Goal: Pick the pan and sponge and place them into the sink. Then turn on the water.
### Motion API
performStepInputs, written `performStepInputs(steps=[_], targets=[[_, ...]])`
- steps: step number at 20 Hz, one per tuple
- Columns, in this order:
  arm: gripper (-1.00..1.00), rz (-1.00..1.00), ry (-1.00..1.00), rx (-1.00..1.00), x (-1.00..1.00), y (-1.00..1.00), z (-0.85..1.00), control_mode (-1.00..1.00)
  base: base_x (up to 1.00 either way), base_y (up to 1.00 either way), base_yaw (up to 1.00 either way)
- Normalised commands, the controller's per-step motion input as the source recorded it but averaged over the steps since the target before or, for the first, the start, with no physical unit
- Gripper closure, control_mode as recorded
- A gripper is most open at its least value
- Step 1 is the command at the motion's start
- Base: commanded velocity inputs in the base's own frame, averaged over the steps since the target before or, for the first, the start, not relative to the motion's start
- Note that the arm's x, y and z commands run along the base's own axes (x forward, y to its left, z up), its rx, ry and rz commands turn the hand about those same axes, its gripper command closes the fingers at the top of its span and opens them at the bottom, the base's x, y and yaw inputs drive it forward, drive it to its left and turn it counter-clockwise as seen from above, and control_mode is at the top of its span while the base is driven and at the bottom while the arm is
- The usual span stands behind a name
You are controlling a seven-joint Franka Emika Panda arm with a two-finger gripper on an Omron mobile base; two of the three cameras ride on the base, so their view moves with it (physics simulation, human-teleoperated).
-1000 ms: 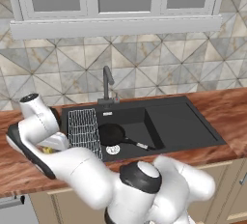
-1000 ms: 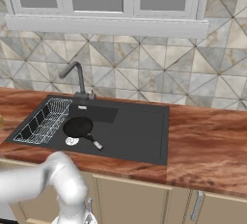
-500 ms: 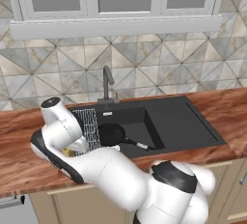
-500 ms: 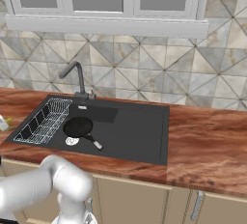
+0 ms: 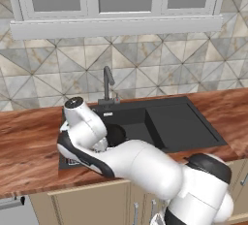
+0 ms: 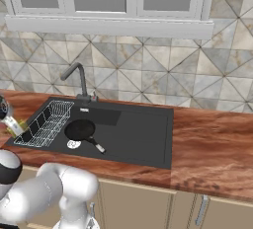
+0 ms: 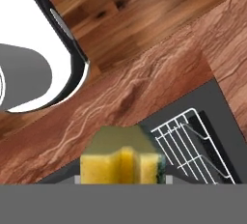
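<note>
1. My gripper [image 7: 120,178] is clamped on the sponge [image 7: 120,164], above the sink's [image 6: 148,139] left rim.
2. The right base view shows the pan [image 6: 80,130] lying in the basin just right of the wire rack [image 6: 45,123]; in the hand view, rack and counter [image 7: 144,73].
3. Right basin floor lies open.

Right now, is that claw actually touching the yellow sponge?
Touching. In the hand view the gripper pinches the sponge, whose yellow body bulges between the squeezed sides, held above the countertop.

Kitchen: sink [image 6: 143,134], faucet [image 6: 76,77], countertop [image 6: 212,149]
</note>
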Motion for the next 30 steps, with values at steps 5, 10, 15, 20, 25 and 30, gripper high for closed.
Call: performStepInputs(steps=[5,10,15,20,25,30], targets=[[1.00,0.00,-0.05,0.06,0.00,-0.52,0.00,-1.00,0.00,0.00,0.00],[1.00,0.00,-0.10,0.07,0.00,-0.40,0.00,-1.00,0.00,0.00,0.00],[1.00,0.00,-0.11,0.07,0.01,-0.39,-0.02,-1.00,0.00,0.00,0.00],[1.00,0.00,-0.10,0.05,0.08,-0.26,-0.03,-1.00,0.00,0.00,0.00],[1.00,0.00,-0.03,0.05,0.28,-0.24,0.00,-1.00,0.00,0.00,0.00],[1.00,0.00,0.02,0.06,0.40,-0.21,-0.01,-1.00,0.00,0.00,0.00]])
